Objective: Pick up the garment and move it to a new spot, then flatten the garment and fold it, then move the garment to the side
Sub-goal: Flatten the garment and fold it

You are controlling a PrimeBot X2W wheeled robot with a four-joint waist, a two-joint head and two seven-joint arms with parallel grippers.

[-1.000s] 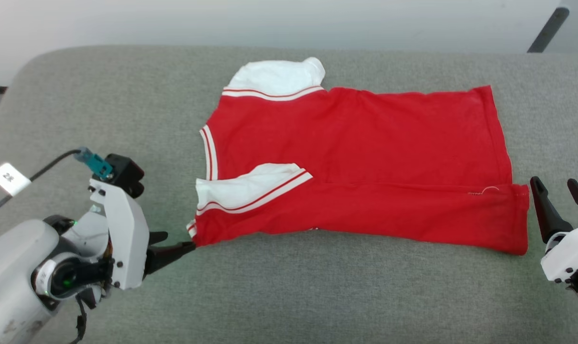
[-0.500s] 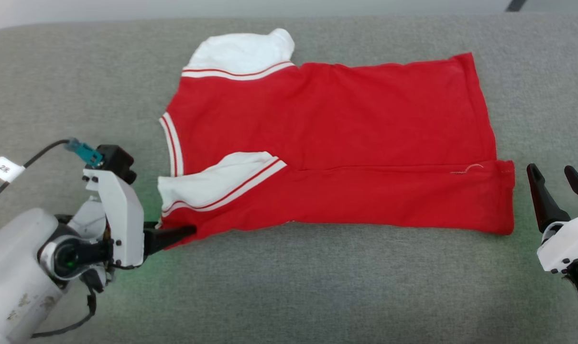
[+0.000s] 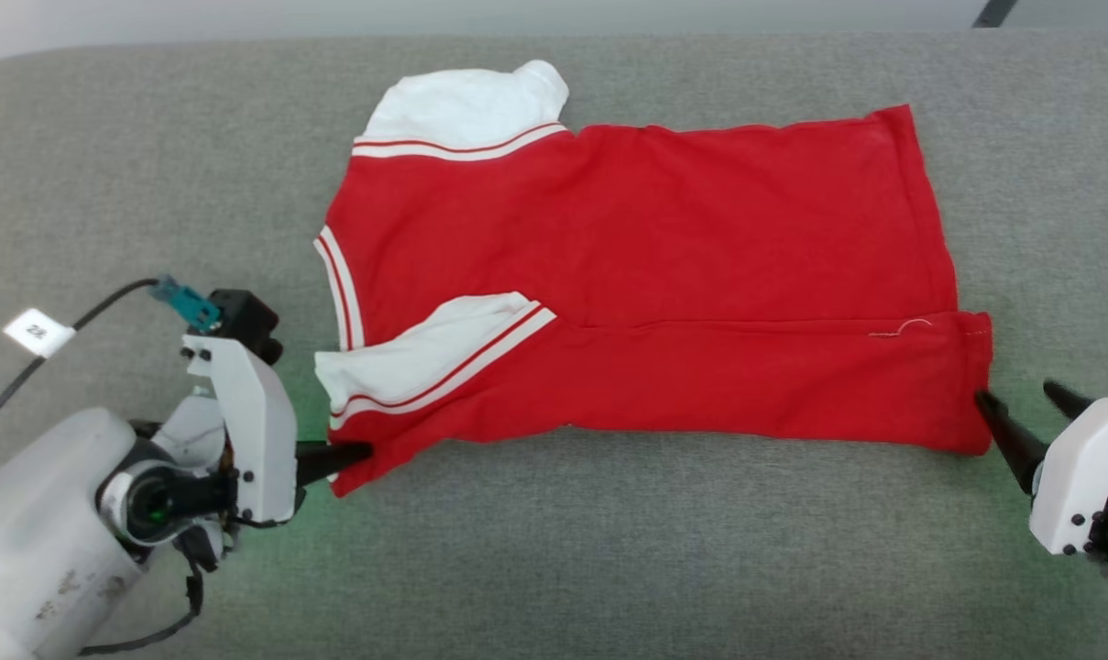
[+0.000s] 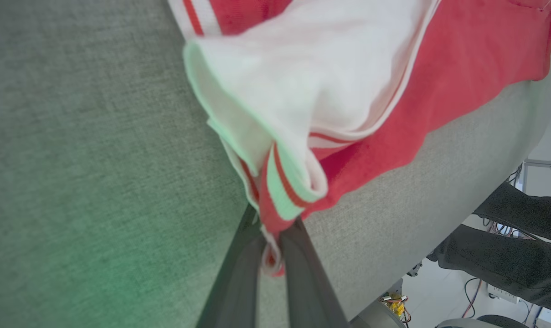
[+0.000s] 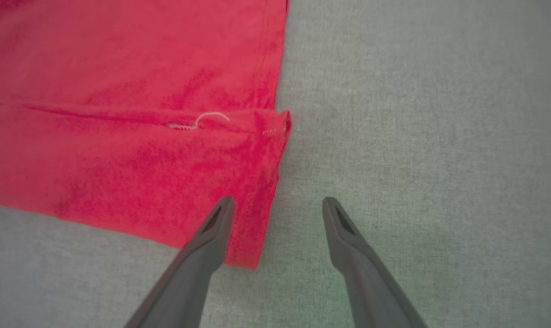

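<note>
The garment (image 3: 645, 275) is laid flat on the grey surface (image 3: 554, 550), with its near long edge folded over the body. The near corner below the white sleeve (image 3: 425, 353) is pinched between the closed fingers of the left gripper (image 4: 275, 237). The right gripper (image 5: 277, 214) is held wide open at the opposite near corner, one finger over the red hem and one over bare surface, and nothing is gripped by it. Probably both corners are wanted, so that the cloth can be lifted evenly.

Garment (image 3: 645, 275): red body, white sleeves w/ red-white striped trim. Surface (image 3: 608, 550): grey.
</note>
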